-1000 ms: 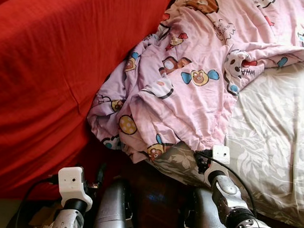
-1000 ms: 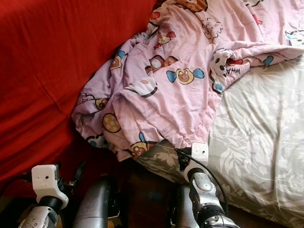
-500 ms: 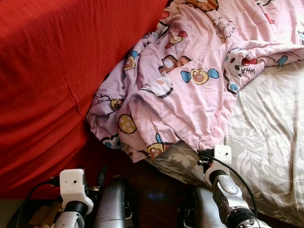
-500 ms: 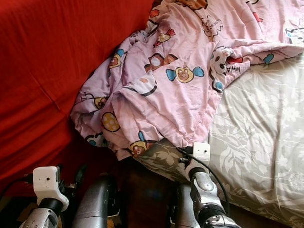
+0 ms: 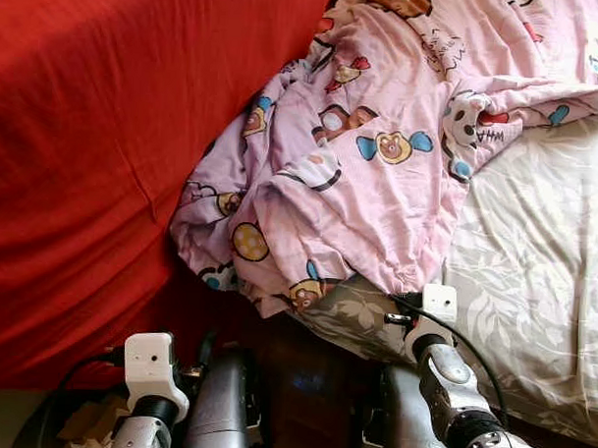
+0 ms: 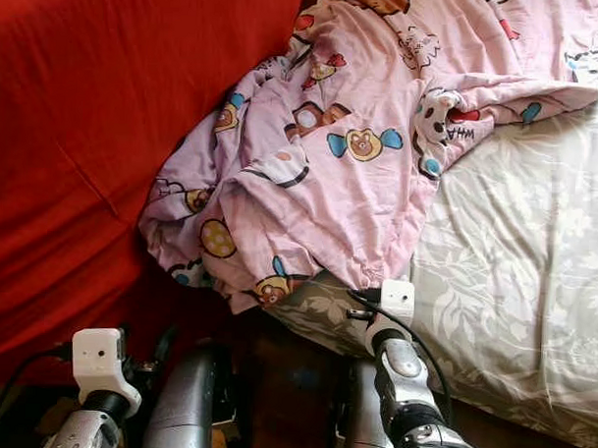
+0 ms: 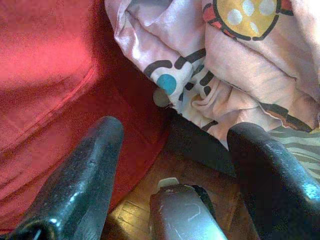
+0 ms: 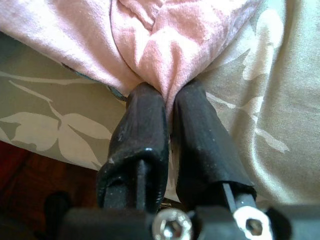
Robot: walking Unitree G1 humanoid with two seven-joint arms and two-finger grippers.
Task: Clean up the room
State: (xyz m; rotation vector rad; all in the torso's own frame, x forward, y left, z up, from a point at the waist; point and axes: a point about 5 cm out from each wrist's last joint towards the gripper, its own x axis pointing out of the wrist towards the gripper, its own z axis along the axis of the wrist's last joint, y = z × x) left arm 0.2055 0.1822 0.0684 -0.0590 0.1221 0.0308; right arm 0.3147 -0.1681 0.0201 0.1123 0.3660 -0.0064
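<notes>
Your right gripper is pinched together on a fold at the lower edge of the pink blanket, right where it lies over the grey leaf-print sheet; in the head views that grip sits low and right of centre, at the corner of the bed. Your left gripper is spread wide and empty, low in the lower left of the frame. It points at the blanket's bunched end, which hangs by the red cover.

The blanket fills the middle and upper right of the frame, heaped in loose folds from the bed's corner up toward the top edge. Expect it to be light, soft and completely limp. It should stretch, drape and slide rather than follow as one piece, and a single pinch will likely drag only the nearest folds. Your present hold is a small nip of cloth, so it may slip if you pull hard. A better second hold is probably the crumpled corner at lower centre-left, near the yellow spotted print, so the two grippers can spread the edge between them.

Around it, the red cover takes the whole left side and touches the blanket's left folds, so they may snag together. The sheet underneath is just as loose and could come up with the blanket. Dark wooden floor shows between your arms, below the bed's corner.
</notes>
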